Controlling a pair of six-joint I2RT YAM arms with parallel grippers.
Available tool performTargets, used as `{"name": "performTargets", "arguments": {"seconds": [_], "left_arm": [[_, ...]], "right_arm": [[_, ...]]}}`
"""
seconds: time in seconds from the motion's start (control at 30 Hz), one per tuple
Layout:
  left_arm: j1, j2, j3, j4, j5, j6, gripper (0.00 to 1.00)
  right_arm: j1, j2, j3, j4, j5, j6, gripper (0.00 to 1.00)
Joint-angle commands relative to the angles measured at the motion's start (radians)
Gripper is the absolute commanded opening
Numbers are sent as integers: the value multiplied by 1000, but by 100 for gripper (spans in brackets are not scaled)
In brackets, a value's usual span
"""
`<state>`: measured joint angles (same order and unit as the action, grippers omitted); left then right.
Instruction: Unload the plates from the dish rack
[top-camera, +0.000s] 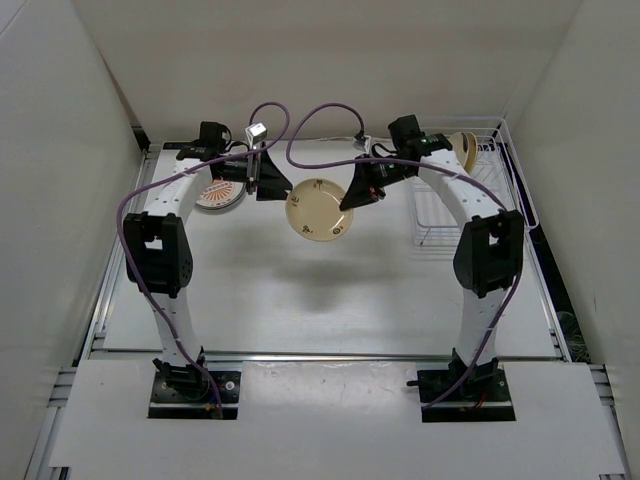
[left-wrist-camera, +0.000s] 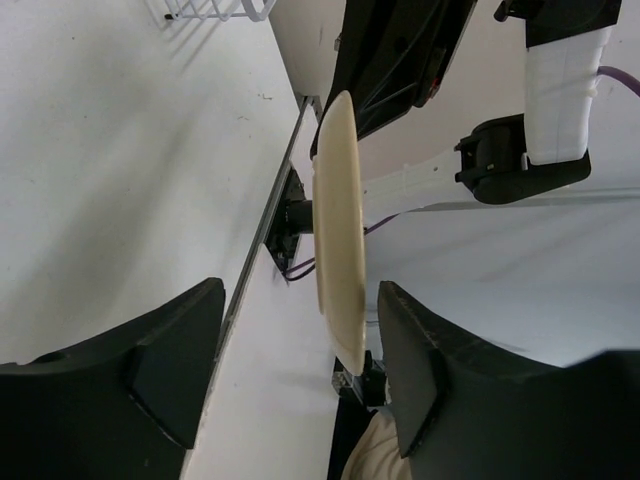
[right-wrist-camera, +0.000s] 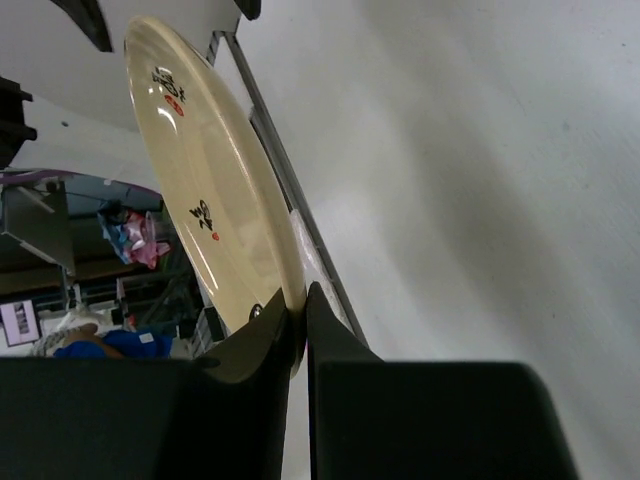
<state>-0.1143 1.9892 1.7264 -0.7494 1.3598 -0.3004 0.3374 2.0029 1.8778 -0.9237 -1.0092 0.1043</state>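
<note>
Top external view has the cream plate (top-camera: 318, 210) in the air above the middle of the worktop (top-camera: 300, 300), well clear of the dish rack (top-camera: 440, 215) on the right. The right hand (top-camera: 355, 192) is clenched on the plate's rim, and the right wrist view shows both fingers pinching the lower edge. The left hand (top-camera: 268, 182) sits just beside the opposite rim. In the left wrist view it is released, with the plate edge-on between its spread fingers (left-wrist-camera: 170, 370) and apparently touching neither.

This looks like a pass from one arm to the other. To do it well, the left hand should move in until the rim sits deep between its pads, then close squarely on the rim. The right hand should let go only once that grip is firm. A shallow pinch on a glazed rim would probably let the plate swing or slip. The plate could then go down by the sunburst plate (top-camera: 220, 195) lying on the worktop at the left. A second cream plate (top-camera: 463, 150) stands in the rack.

The cream plate's face carries small dark and red marks, seen in the right wrist view, but they are too small and skewed to read. No other writing can be read.
</note>
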Motion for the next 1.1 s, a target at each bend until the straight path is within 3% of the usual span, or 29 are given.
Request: {"name": "performTargets", "arguments": {"seconds": [0.0, 0.23, 0.43, 0.47, 0.5, 0.6, 0.63, 0.7, 0.73, 0.77, 0.87, 1.07], "left_arm": [[-1, -18, -13, 12, 5, 17, 71], [-19, -27, -22, 12, -4, 26, 64], [-28, -27, -22, 12, -13, 35, 36], [-28, -36, -33, 21, -13, 35, 19], [-28, -36, -33, 21, -13, 35, 12], [-28, -36, -44, 21, -13, 46, 10], [-28, -46, -44, 21, -25, 46, 10], [-28, -46, -44, 21, -76, 46, 10], [-28, -55, -44, 21, -103, 32, 10], [-28, -55, -44, 21, -172, 6, 10], [-28, -55, -31, 33, -318, -80, 10], [-28, 39, 30, 76, -381, -216, 10]], "right_arm": [[6, 16, 55, 37, -112, 40, 0], [17, 59, 86, 68, -112, 72, 0], [26, 88, 130, 79, -103, 83, 0], [26, 99, 130, 79, -103, 83, 0], [26, 99, 139, 79, -103, 83, 0], [35, 99, 139, 79, -71, 92, 0], [35, 99, 139, 79, -56, 92, 6], [35, 86, 148, 54, 7, 81, 43], [35, 76, 149, 45, 97, 58, 67], [35, 50, 149, 36, 139, 48, 72], [15, -21, 86, 36, 271, 38, 76], [-58, -170, -46, 7, 374, -24, 77]]}}
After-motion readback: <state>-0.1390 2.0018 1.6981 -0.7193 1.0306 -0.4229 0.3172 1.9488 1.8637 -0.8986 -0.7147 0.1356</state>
